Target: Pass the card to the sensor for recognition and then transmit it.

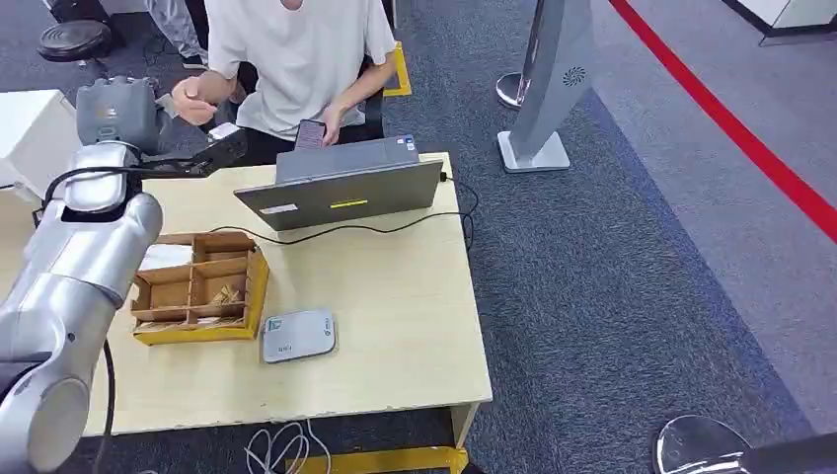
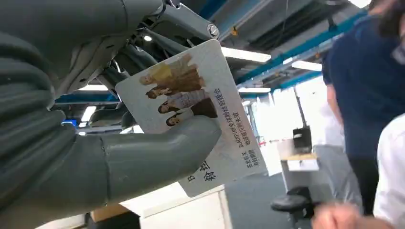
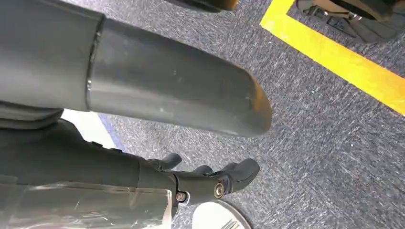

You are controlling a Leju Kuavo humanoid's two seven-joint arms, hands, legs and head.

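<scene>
My left hand (image 1: 202, 156) is raised over the table's far left edge, held out toward a person (image 1: 296, 59) seated behind it. The hand pinches a white card (image 1: 225, 129). In the left wrist view the card (image 2: 191, 114), printed with a photo of four women and text, sits between the thick thumb (image 2: 157, 152) and the dark fingers behind it. The person's hand (image 1: 197, 94) hovers just beyond the card, apart from it. The grey card sensor (image 1: 298, 336) lies flat on the table near the front. My right hand (image 3: 157, 95) hangs over the carpet, fingers (image 3: 210, 183) apart and holding nothing.
A cardboard divider box (image 1: 197, 286) on a yellow tray stands left of the sensor. An open grey laptop (image 1: 341, 188) sits at the table's back, its cable trailing right. The person holds a phone (image 1: 311, 133). A grey stand (image 1: 543, 99) rises on the carpet at right.
</scene>
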